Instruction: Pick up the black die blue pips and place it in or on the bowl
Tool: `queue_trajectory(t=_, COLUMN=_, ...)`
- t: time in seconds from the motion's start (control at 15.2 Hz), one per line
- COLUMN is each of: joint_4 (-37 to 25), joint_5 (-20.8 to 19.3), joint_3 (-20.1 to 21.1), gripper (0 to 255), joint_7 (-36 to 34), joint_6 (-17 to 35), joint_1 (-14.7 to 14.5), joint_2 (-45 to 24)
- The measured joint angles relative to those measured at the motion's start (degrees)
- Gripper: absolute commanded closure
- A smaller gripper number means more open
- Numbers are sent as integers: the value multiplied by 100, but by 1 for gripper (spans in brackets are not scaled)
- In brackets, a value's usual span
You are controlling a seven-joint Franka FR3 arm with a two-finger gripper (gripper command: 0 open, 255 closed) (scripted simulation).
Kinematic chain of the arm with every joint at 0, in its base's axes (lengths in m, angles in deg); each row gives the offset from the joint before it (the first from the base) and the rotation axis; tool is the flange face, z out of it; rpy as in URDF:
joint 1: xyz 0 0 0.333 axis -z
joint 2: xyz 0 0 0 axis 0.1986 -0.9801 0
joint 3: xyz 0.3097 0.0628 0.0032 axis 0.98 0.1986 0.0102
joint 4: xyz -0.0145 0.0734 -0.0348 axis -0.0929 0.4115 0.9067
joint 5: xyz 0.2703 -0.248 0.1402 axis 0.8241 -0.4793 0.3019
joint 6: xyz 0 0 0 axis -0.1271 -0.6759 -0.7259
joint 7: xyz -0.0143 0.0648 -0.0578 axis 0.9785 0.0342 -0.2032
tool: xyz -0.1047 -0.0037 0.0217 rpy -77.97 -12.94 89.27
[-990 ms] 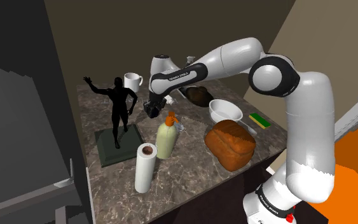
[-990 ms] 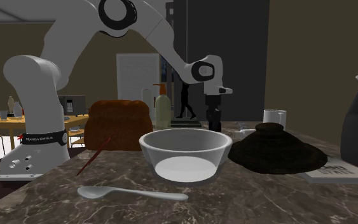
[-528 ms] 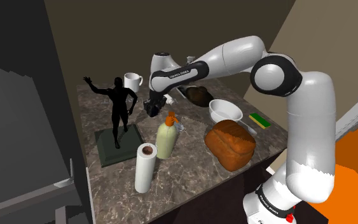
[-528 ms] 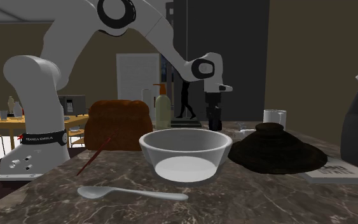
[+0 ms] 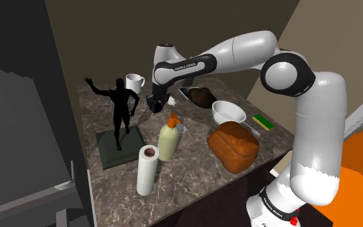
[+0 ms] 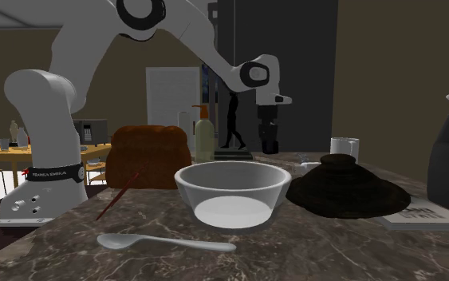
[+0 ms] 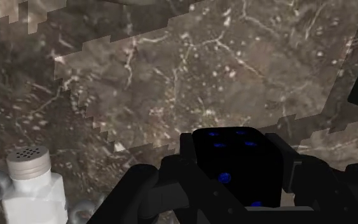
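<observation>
Jaws pinching black die (image 7: 233,160), clear of worktop (image 7: 190,70). Risk: shallow grip, die slips during swing toward bowl (image 6: 230,168); low carry clips pump bottle (image 5: 168,142).

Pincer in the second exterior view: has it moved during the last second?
Yes. The pincer, clasping the black die, has risen relative to the white cup beside it.
</observation>
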Motion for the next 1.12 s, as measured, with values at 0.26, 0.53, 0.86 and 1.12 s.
queue_trajectory(t=0.26, joint_4=-101, joint_5=23, joint_3=17, gripper=255, joint_7=3, joint_6=-243, joint_1=-4, joint_2=142)
queue_trajectory(t=0.53, joint_4=-227, joint_5=50, joint_3=27, gripper=255, joint_7=36, joint_6=-500, joint_1=13, joint_2=276)
queue_trajectory(t=0.86, joint_4=-389, joint_5=76, joint_3=41, gripper=255, joint_7=52, joint_6=-801, joint_1=15, joint_2=414)
queue_trajectory(t=1.12, joint_4=-546, joint_5=95, joint_3=53, gripper=255, joint_7=58, joint_6=-1067, joint_1=11, joint_2=526)
